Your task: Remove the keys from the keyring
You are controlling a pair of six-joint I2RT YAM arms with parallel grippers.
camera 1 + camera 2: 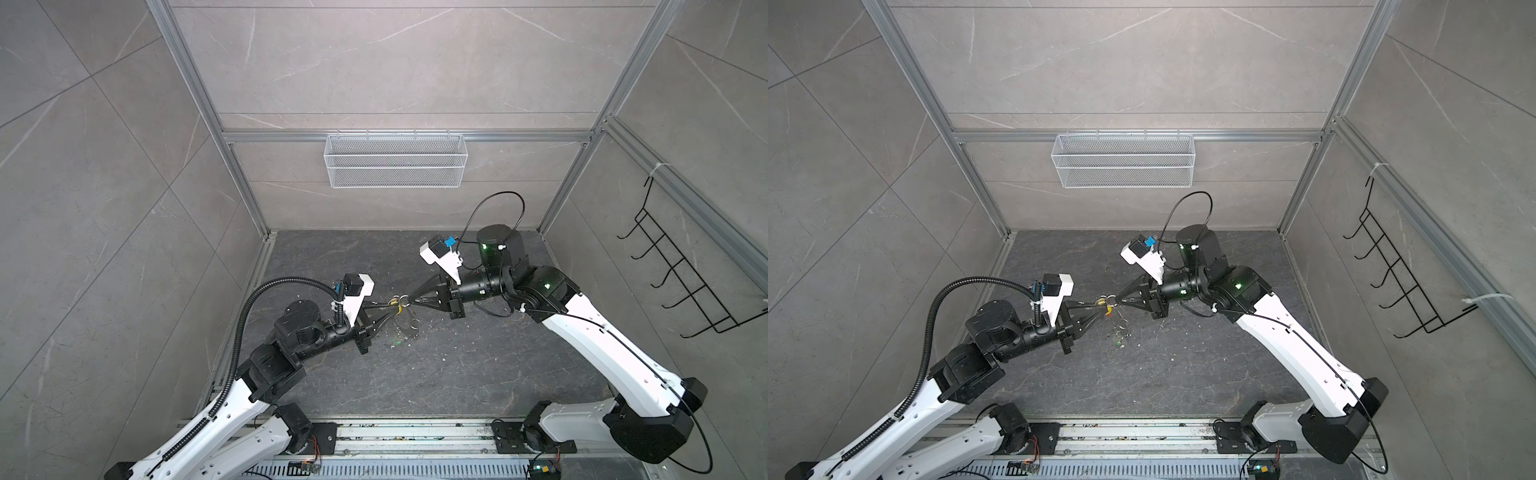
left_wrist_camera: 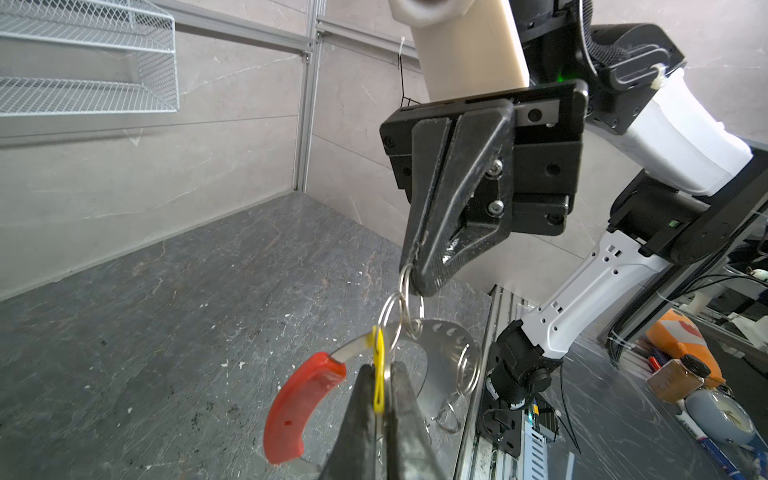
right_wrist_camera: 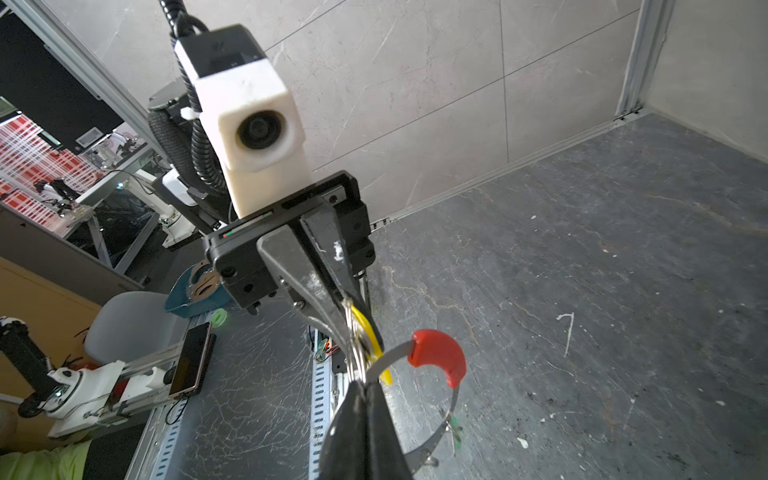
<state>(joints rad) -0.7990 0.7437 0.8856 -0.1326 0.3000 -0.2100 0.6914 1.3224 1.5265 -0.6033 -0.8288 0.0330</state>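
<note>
Hung on the back-wall rail, well beyond both pairs of jaws: white wire-mesh basket [image 1: 395,160], only the grey wall panel seen through its mesh. Outside the cell, far behind the left jaws in the right wrist view: teal bin [image 3: 180,302] holding a round plate [image 3: 203,282] with cut-outs. Faint mark on the black top of the left wrist camera [image 3: 224,50], too blurred to read.

Left gripper [image 2: 381,368] pressed together on the yellow key tag [image 2: 376,345], tag edge-on, label face out of sight. Right gripper [image 3: 365,386] pinched tight on the silver split rings [image 3: 357,353], tip to tip with the left jaws, very near them. Between and just under the two jaw tips, held clear of the dark floor: keyring [image 3: 454,399], passing through those rings. Red sleeve [image 3: 438,353] on the arc just beside both jaw tips. Green tag [image 3: 456,428] at the arc farthest from the jaws, mostly hidden behind the band. Key blades too small to make out.
</note>
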